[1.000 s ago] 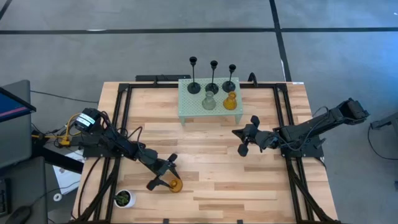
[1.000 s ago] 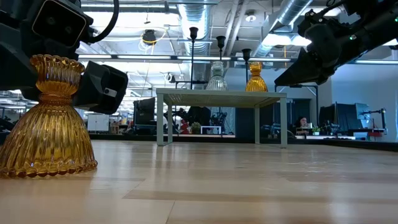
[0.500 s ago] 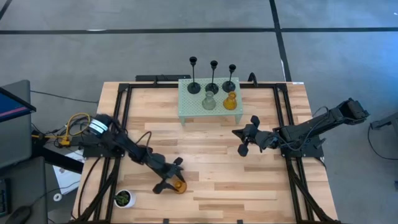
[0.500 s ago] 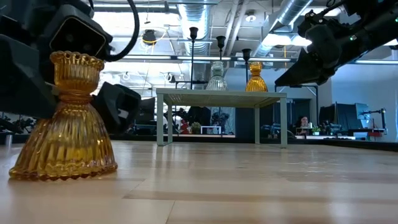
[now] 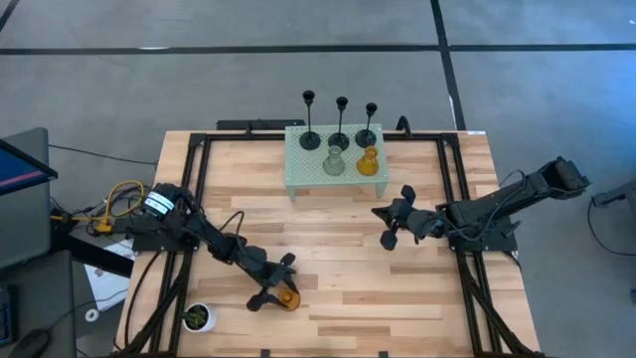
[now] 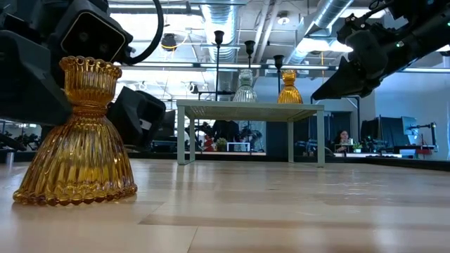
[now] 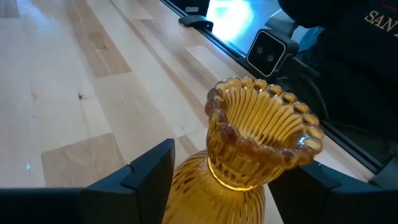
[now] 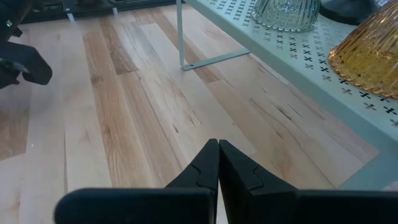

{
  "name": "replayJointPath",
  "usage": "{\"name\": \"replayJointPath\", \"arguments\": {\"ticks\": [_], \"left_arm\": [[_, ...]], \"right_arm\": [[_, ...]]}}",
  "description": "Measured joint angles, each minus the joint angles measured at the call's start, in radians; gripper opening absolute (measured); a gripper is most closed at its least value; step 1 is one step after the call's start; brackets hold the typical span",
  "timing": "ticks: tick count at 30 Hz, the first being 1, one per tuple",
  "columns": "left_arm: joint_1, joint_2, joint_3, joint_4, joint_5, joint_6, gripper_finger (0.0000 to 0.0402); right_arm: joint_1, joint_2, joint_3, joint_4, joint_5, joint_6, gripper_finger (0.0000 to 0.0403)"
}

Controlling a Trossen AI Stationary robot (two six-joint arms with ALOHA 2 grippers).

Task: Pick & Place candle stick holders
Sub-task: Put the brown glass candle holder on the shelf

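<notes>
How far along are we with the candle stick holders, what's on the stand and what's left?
Done: five holders stand on the pale green stand: three black ones, a grey one and an amber one. In hand: the left gripper has its open fingers either side of the last amber holder, which stands on the table near the front edge. Left: grasping, carrying and placing it. The right gripper waits shut mid-table.

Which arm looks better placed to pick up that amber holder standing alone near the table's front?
The left. Its tool already straddles the amber holder, fingers open on either side. The right tool hangs shut in mid-table, nearer the green stand.
</notes>
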Motion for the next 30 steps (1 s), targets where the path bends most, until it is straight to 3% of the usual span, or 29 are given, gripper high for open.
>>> {"name": "replayJointPath", "arguments": {"ticks": [12, 23, 30], "left_arm": [[0.002, -0.003, 0.001, 0.021, -0.068, -0.002, 0.0164], [0.002, -0.075, -0.002, -0.020, -0.113, -0.104, 0.0133], [0.002, -0.197, -0.002, -0.213, -0.298, -0.164, 0.0132]], "right_arm": [[0.000, 0.000, 0.000, -0.004, 0.000, 0.000, 0.0000], [0.000, 0.000, 0.000, -0.029, 0.000, 0.000, 0.0000], [0.000, 0.000, 0.000, -0.029, 0.000, 0.000, 0.0000]]}}
